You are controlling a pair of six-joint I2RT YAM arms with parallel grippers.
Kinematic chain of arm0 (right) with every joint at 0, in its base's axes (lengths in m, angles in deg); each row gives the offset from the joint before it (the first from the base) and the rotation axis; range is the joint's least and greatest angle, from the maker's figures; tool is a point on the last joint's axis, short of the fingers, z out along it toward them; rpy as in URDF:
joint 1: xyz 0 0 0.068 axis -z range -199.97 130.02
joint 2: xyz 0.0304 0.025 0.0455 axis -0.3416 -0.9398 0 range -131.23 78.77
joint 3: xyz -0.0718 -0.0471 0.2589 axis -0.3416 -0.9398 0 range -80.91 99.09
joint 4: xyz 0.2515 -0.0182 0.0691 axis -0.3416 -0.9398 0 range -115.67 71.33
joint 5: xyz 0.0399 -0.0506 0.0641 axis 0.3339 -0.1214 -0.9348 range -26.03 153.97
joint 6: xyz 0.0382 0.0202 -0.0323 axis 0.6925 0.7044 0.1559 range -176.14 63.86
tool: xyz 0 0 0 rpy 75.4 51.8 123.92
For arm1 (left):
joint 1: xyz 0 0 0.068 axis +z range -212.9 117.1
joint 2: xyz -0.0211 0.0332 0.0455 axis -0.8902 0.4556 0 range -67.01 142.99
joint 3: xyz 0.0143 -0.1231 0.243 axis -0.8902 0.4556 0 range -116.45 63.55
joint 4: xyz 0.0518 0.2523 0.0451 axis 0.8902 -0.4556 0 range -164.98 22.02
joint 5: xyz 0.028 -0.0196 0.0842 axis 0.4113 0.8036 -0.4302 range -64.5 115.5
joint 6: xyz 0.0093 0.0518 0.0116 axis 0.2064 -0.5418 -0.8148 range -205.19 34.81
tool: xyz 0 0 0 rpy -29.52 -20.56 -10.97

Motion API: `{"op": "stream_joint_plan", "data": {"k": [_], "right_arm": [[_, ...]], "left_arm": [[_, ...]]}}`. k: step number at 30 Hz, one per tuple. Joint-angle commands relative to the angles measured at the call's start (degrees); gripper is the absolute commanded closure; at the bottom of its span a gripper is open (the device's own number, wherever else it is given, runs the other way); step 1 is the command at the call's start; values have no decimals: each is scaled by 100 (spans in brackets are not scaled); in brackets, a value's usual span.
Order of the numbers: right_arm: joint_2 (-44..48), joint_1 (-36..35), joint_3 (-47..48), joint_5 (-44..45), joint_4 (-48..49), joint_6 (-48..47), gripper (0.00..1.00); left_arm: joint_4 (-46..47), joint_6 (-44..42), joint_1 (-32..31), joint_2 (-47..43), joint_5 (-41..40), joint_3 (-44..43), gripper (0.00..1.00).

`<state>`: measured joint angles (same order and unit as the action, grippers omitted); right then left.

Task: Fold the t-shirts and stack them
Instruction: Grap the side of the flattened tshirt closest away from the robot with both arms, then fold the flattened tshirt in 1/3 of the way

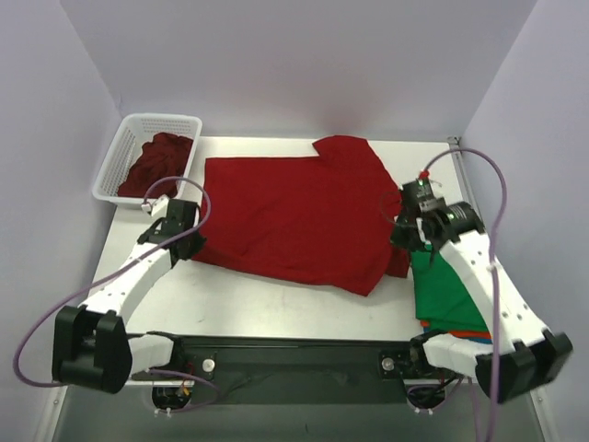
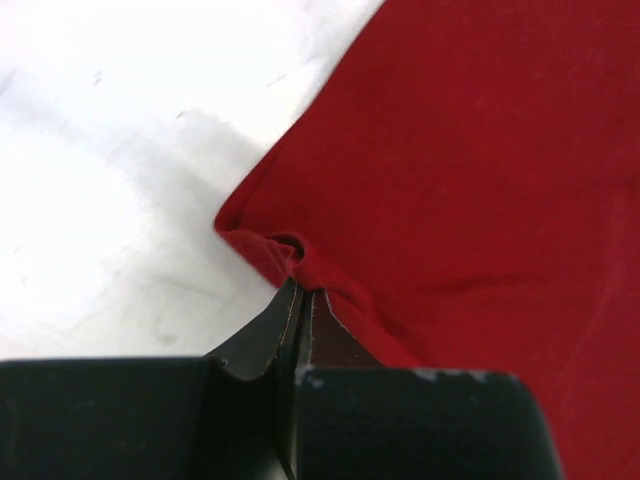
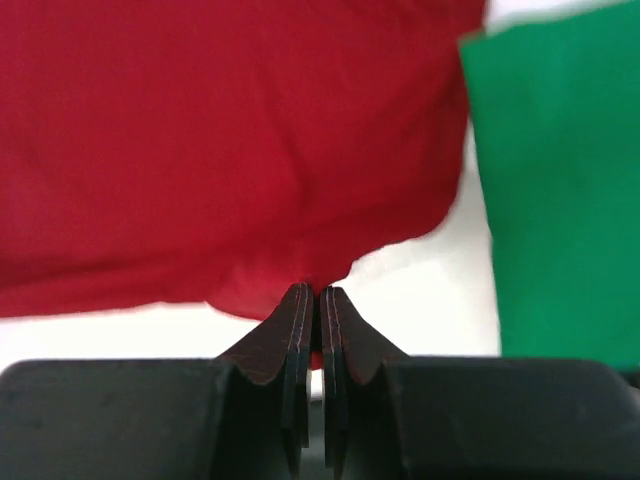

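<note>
Fabric of the deep red t-shirt [image 1: 294, 216] lies spread across the middle of the white table [image 1: 276, 299]. My left gripper [image 1: 190, 247] reaches in low from the near left. Its fingertips [image 2: 270, 335] are pinched tight on the shirt's near-left corner, which bunches there. My right gripper [image 1: 405, 238] angles down at the shirt's right edge and is clamped on a fold of red hem. Just beside it lies a folded green t-shirt [image 1: 451, 290], partly hidden under the right forearm. Thin coloured edges beneath it are too small to name. In the far-left lattice basket [image 1: 124, 147] sits crumpled dark red cloth [image 1: 158, 166]; I cannot count the pieces.
</note>
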<state>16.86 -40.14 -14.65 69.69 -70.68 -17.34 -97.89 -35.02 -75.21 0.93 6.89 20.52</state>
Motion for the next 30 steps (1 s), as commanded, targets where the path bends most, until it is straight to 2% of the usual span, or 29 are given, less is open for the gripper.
{"op": "stream_joint_plan", "data": {"k": [1, 5, 7, 14, 19, 30], "right_arm": [[-979, 415, 466, -228, 726, -628, 100], [-2269, 610, 1186, -466, 964, -918, 100], [-2623, 636, 1625, -457, 1000, -971, 100], [-3748, 803, 2654, -492, 982, -1130, 100], [-4074, 979, 3094, -519, 956, -1217, 100], [-4250, 1357, 3270, -528, 973, -1358, 100]], "left_arm": [[425, -122, 10, 648, 24, -881, 100], [381, -131, 36, 1729, 7, -1638, 100], [258, -95, 97, 2159, 24, -2014, 100], [240, -60, 422, 2759, 270, -2464, 100], [258, -86, 625, 2900, 463, -2597, 100], [196, -148, 722, 3366, 604, -3115, 100]]}}
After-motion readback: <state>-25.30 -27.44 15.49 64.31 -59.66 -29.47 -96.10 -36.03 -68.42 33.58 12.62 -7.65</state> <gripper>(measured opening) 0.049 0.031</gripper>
